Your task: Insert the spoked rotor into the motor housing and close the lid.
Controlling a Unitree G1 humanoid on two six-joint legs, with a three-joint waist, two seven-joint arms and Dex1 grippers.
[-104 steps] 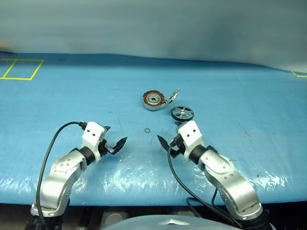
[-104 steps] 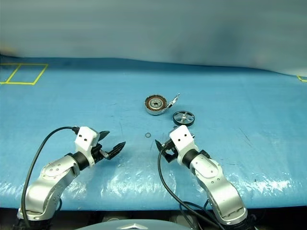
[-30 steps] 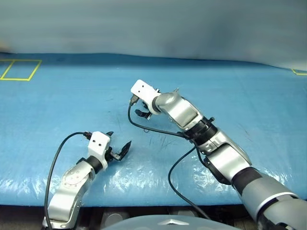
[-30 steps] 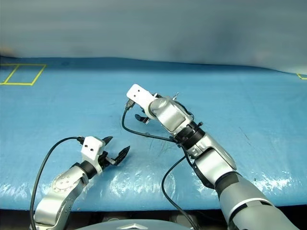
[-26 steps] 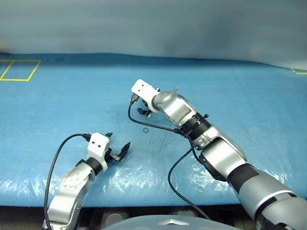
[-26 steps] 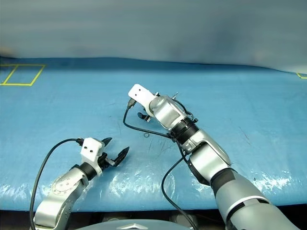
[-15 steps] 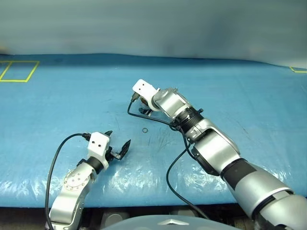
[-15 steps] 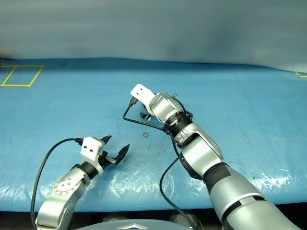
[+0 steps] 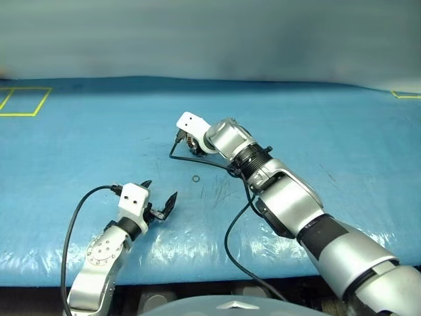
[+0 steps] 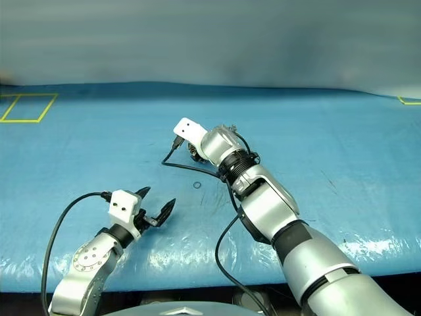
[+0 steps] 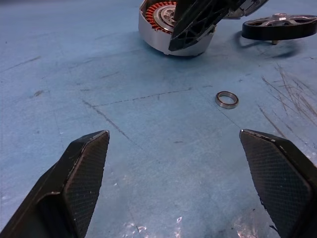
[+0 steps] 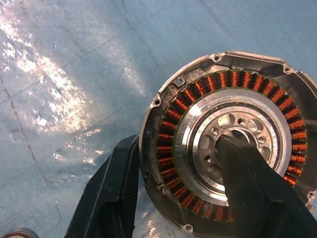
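Rotor (image 11: 280, 25) and housing (image 12: 171, 129) sit side by side toward the middle of a blue sheet (image 9: 329, 131), a little apart, with both robot arms in the frame. Nearest the robot, the left gripper (image 11: 173, 135) hangs low over the sheet with its two black fingers spread wide, holding nothing. Just beyond it, alone on the blue surface, lies a small thin metal ring (image 11: 227, 99).

Farther out, the right arm reaches forward and across to the housing, a shallow round silver cup whose floor carries a full ring of copper-orange windings around a bright silver centre pierced with small holes. The cup is empty. The right gripper (image 12: 176, 144) points down into it with its jaws partly spread, astride the near wall: one finger (image 12: 111, 193) stands outside the cup, right against the wall, and the other crosses the silver centre. Whether the pair actually pinches the wall cannot be told.

Beside the housing, on its right, the rotor rests flat on the sheet: a small wheel with a dark black rim, shiny silver spokes and a raised hub. The lid (image 11: 245, 9), silver-grey, stands tilted up between the two, mostly hidden behind the gripper. A yellow taped rectangle (image 9: 20, 100) marks the far left corner.
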